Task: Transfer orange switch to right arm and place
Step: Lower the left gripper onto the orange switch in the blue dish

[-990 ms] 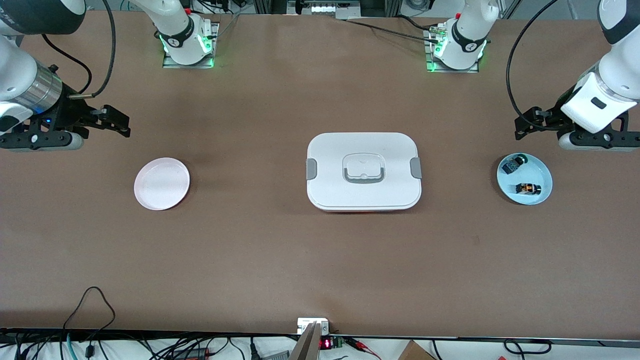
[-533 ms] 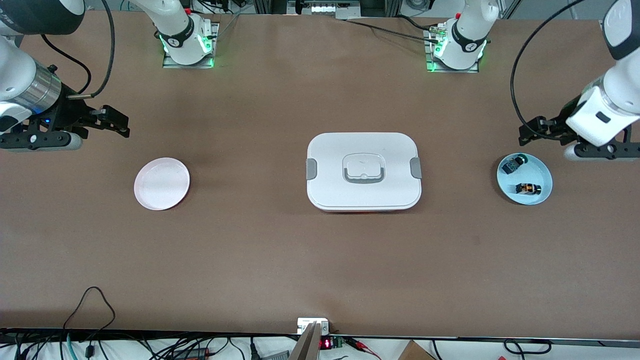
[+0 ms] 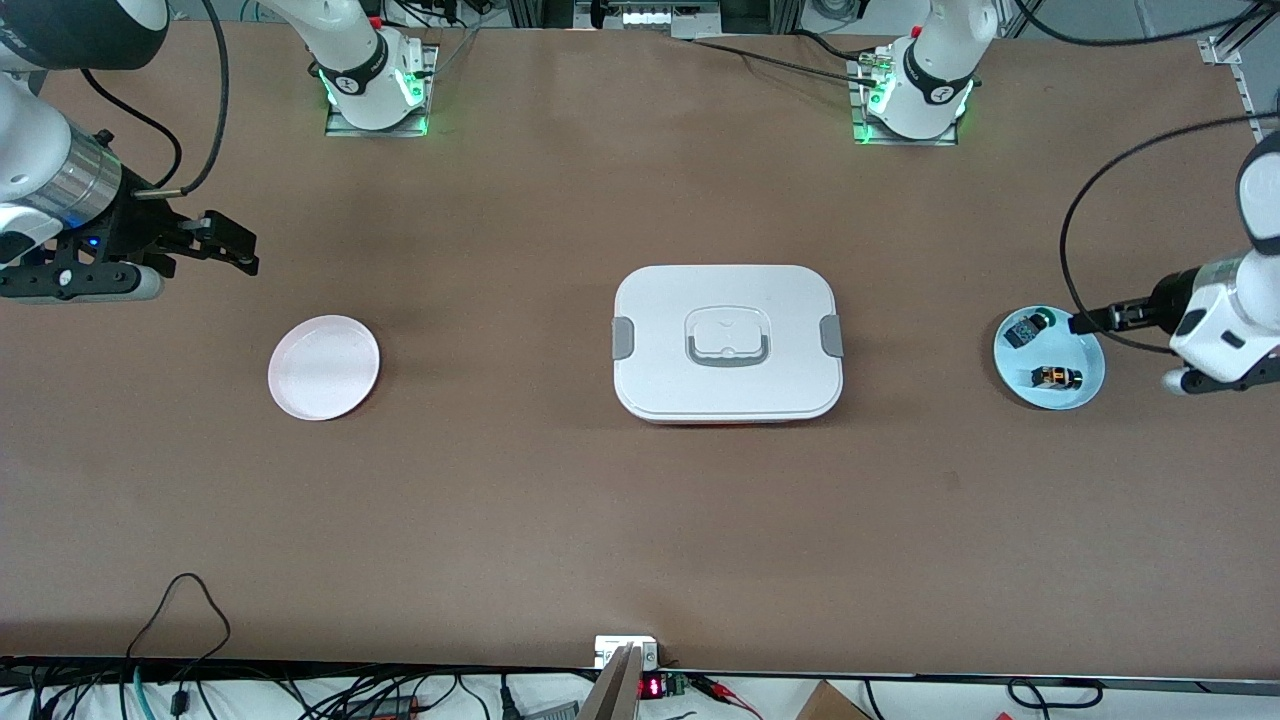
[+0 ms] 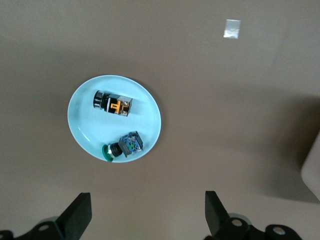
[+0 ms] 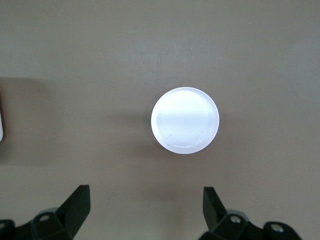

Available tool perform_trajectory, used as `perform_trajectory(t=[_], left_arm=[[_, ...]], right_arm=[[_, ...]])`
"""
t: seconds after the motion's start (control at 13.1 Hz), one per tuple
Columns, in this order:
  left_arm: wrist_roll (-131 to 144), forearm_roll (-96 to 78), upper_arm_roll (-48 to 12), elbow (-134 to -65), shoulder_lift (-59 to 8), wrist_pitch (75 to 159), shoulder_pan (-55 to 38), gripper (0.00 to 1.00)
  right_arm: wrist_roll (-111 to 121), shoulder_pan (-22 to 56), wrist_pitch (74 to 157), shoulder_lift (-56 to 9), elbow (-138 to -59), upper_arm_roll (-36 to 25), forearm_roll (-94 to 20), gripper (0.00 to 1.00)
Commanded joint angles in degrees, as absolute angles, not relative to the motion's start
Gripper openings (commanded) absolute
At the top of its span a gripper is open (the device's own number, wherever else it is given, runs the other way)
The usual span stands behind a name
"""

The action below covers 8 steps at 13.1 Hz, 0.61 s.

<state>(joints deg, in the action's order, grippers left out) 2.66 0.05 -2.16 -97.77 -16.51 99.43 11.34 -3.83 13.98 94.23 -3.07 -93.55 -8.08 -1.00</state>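
The tiny black switch with the bright orange face (image 3: 1056, 376) (image 4: 113, 103) lies in the pale blue round dish (image 3: 1086, 392) (image 4: 85, 135), beside a green-knobbed black part (image 3: 1026, 328) (image 4: 123, 147). The left claw (image 4: 145, 220) hangs spread and empty over brown tabletop (image 3: 560, 500) beside the dish. The right claw (image 5: 145, 215) waits, gaping, near a white round plate (image 3: 323, 367) (image 5: 185, 120).

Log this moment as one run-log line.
left gripper open, above blue dish | orange switch in dish, ungrasped | right gripper open, waiting near pink plate

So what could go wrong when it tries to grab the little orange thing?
The orange switch lies close beside the green-knobbed part on the blue dish, so the open left gripper might bump or pinch the wrong one. The switch is tiny and could slip during the handover to the waiting right gripper.
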Motion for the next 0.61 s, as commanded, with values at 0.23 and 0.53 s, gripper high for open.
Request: perform_trajectory(t=[0.23,0.53], left_arm=[[-4.5,4.0,-2.5,-105.6,-20.9,114.8,13.6,1.00],[-9.4,4.0,-2.5,-110.3,-23.4,126.0,16.8,1.00]], right_arm=[[-3.9,13.2,94.4,-3.2,-92.8,-7.9,-1.8,1.00],[-3.9,13.2,94.6,-3.2,-92.8,-7.9,-1.8,1.00]])
